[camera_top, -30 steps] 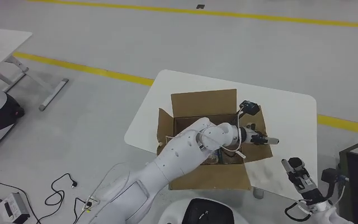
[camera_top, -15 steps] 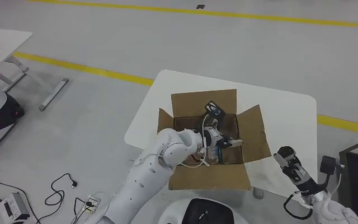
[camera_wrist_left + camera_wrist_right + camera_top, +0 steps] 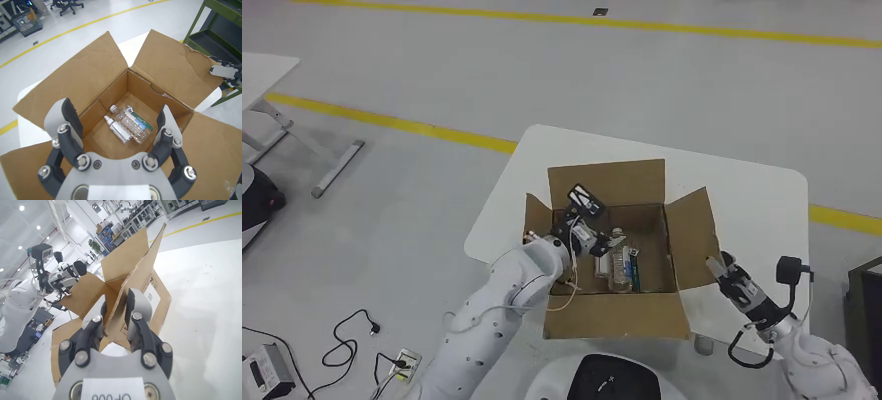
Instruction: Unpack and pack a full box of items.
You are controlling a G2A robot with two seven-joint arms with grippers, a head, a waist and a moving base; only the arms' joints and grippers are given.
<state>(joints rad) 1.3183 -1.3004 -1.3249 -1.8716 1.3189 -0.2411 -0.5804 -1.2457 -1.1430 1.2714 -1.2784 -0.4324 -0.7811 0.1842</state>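
Observation:
An open cardboard box [image 3: 607, 185] stands on the white table [image 3: 752, 200]. On its floor lie a clear plastic bottle [image 3: 132, 126], a white spray bottle [image 3: 117, 130] and a green-carded wrench [image 3: 140, 121]. My left gripper [image 3: 115, 105] hangs open and empty above the box's left side [image 3: 594, 252]. My right gripper [image 3: 117, 302] is shut on the near corner of the right flap [image 3: 132, 262], one finger on each face of the cardboard. The top view shows that gripper [image 3: 720, 268] at the flap's outer front corner, and the left wrist view shows it [image 3: 225, 71] at the flap's edge.
The other three flaps are folded outward, the front one [image 3: 617, 315] lying over the table's near edge. A green metal rack [image 3: 213, 22] stands beyond the table's right side. Another table [image 3: 262, 80] is far left, with cables [image 3: 342, 350] on the floor.
My left arm swung from over the right flap across the box to its left side. My right gripper moved up from the table's front right corner and took the right flap's corner.

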